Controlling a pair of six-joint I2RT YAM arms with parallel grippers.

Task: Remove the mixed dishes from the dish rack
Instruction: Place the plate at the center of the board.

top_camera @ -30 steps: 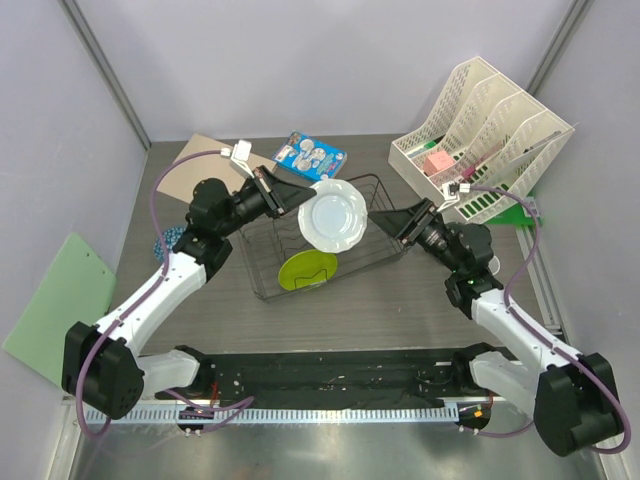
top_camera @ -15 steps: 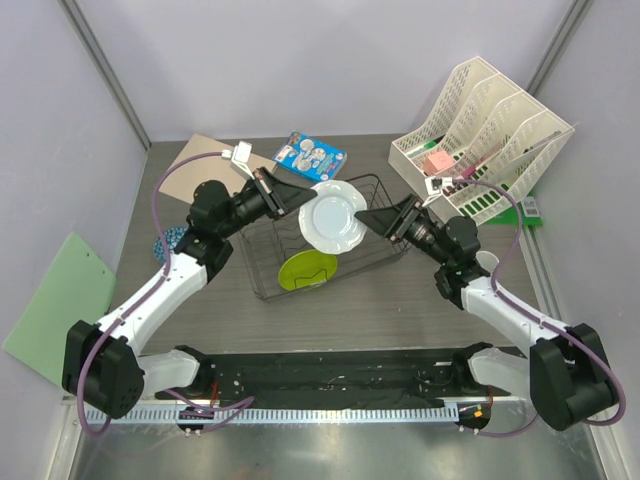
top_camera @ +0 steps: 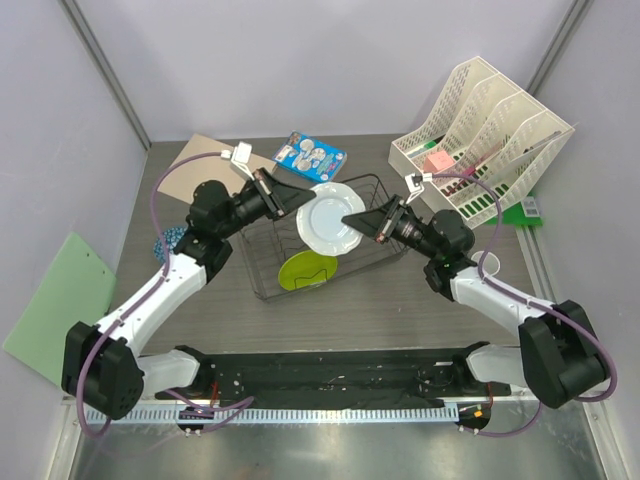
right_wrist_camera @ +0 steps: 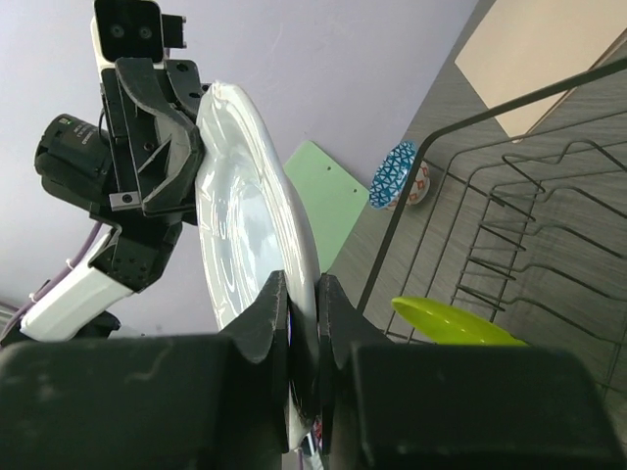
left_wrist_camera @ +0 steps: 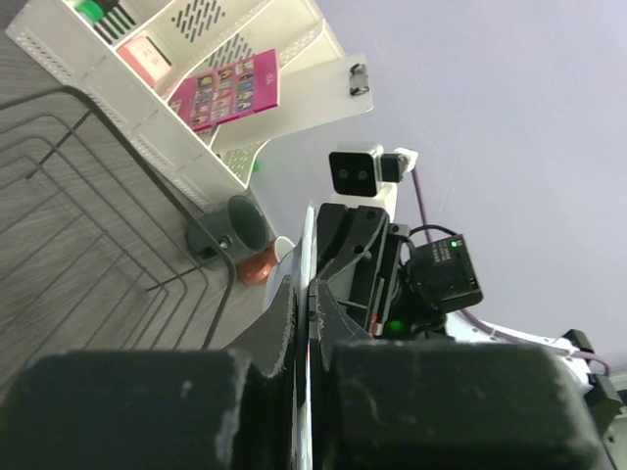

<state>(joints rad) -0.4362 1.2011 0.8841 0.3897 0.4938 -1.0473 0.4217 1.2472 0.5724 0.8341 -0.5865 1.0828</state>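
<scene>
A white plate (top_camera: 328, 220), lime-green plate (top_camera: 306, 270) — dark rack (top_camera: 268, 272), blue-patterned bowl (right_wrist_camera: 400, 176).

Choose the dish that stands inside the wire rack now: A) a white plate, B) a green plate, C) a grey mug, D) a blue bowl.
B: the green plate leans among the prongs of the rack, while the left pincer and the right pincer hold the white plate up.

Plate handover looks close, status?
Left gripper shut on white plate, held above dish rack. Right gripper jaws astride opposite rim, clamped shut. Lime-green plate in rack below, not in the way.
</scene>
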